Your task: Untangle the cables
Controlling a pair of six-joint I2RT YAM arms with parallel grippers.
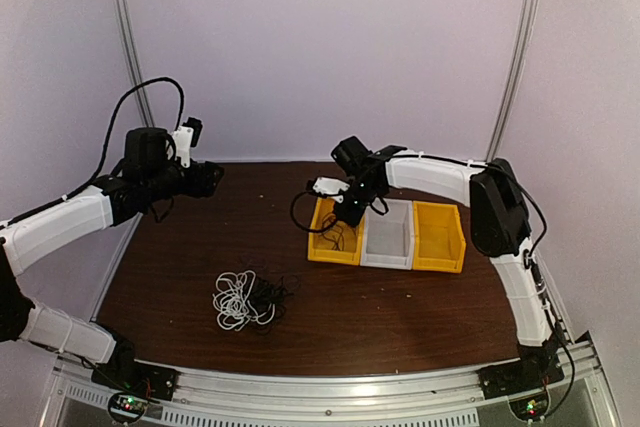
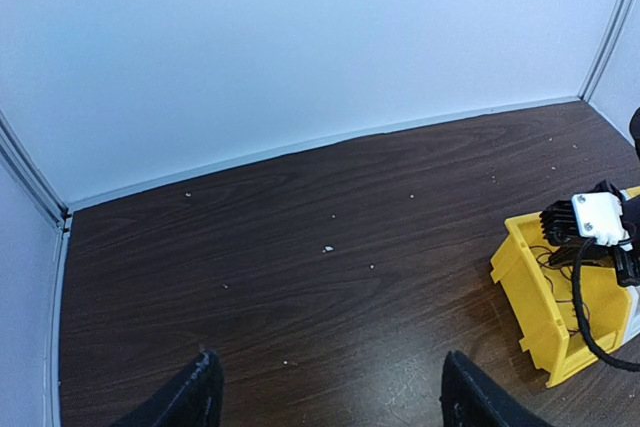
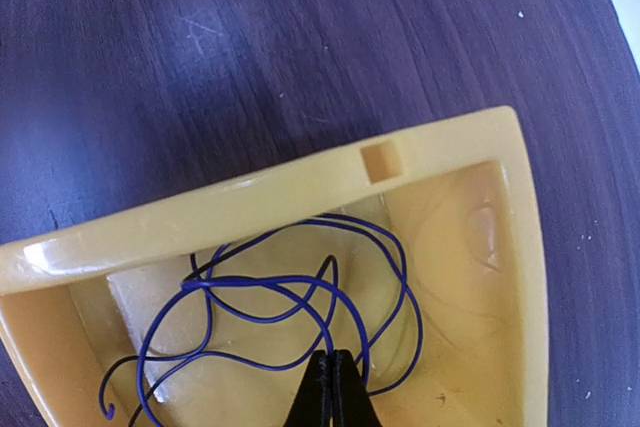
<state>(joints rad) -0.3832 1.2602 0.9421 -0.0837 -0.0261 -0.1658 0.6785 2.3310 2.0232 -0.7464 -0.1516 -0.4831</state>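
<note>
Top external view first, starting on the left side. The left arm (image 1: 60, 222) reaches up along the left wall, and its left pincer (image 1: 205, 179) hangs above the far left corner of the brown desk (image 1: 400, 317). In the left wrist view the two black fingers (image 2: 195, 392) stand wide apart. Nothing is between them, only bare desk below.

A bit to the right, near the front of the desk, lies the cable pile (image 1: 248, 299). A white cable (image 1: 230, 300) is bunched in loops. A black cable (image 1: 270, 297) is mixed in on its right side. The two touch and cross each other. No pincer is near this pile.

Further right, three bins sit in a row, side by side and touching. First comes a yellow bin (image 1: 322, 250), then a white bin (image 1: 388, 237), then another yellow bin (image 1: 440, 237).

The right arm (image 1: 500, 207) bends over from the right side, and the right pincer (image 1: 350, 215) points down into the first yellow bin. In the right wrist view its tips are pressed tight together. A thin dark cable (image 3: 240, 281) lies in loose loops on the floor of that bin. Some of its strands run right up to the closed tips. I cannot tell if the tips are pinching a strand or just sitting next to it.
</note>
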